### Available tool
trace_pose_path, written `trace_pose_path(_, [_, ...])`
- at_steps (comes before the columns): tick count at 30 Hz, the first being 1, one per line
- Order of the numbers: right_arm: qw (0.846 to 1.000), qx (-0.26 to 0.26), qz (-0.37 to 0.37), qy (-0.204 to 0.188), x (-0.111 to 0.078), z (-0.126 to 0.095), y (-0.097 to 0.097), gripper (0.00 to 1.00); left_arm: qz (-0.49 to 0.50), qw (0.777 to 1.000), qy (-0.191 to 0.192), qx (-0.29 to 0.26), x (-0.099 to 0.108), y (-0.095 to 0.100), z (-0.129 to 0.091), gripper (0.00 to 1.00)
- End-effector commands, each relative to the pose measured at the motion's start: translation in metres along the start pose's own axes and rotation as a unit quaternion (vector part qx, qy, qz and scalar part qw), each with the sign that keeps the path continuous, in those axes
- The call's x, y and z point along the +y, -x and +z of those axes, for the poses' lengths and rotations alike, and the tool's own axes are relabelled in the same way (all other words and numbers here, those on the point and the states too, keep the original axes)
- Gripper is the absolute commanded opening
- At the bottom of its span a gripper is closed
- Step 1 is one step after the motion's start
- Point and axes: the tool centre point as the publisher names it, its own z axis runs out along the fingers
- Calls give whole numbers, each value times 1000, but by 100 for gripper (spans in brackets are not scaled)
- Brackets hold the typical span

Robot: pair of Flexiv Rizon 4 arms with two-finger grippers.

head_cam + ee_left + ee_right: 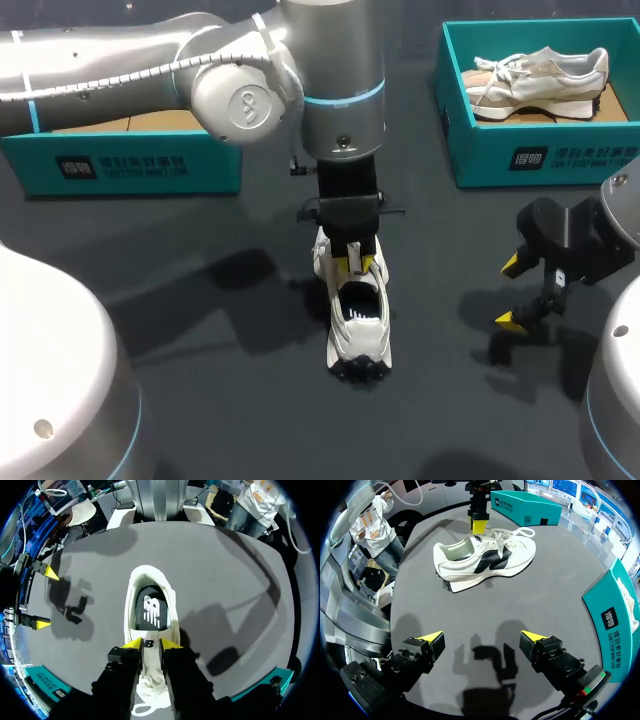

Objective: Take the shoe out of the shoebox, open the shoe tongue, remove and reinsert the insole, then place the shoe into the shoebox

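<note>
- Shoe [358, 325]: white with dark side markings, out of the box and standing on its sole near the middle of the dark table [200, 300]. Its heel points toward the robot and its toe toward the far boxes.
- Left gripper [360, 263]: directly above the shoe's lace area, fingers pointing down. In the left wrist view the two yellow tips are clamped on the white tongue [150, 652], one on each side, with only a narrow gap between them.
- Insole [151, 611]: dark with a white logo, seated inside the shoe opening just ahead of the left gripper's tips.
- Laces: loose white loops lie under the left gripper; they also show in the right wrist view.
- Right gripper [510, 292]: low over bare table, well apart from the shoe on its left. The fingers are spread wide and hold nothing. The shoe sits side-on ahead of it.
- Right shoebox [520, 155]: teal, open, at the far right of the table, with a second shoe [540, 78] lying inside.
- Left shoebox [130, 165]: teal, at the far left, partly hidden behind the left arm; contents not visible.
</note>
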Motion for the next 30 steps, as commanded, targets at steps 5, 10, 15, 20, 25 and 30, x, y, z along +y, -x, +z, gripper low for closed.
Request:
trace_pose_path(5, [1000,-2,0,0,-1,-1,-2,100,-4,999,-13,30,-4,7,43,20])
trace_pose_path(10, [1000,-2,0,0,-1,-1,-2,100,5,1000,11,3,-10,3,15,20])
trace_pose_path(15, [1000,-2,0,0,-1,-1,-2,100,10,1000,18,-3,-14,5,12,20])
trace_pose_path(20, [1000,-2,0,0,-1,-1,-2,100,5,1000,2,22,-15,8,39,20])
trace_pose_path(25, [1000,-2,0,0,-1,-1,-2,100,9,1000,9,20,-21,6,35,20])
trace_pose_path(30, [1000,-2,0,0,-1,-1,-2,100,15,999,36,-9,-31,2,2,23])
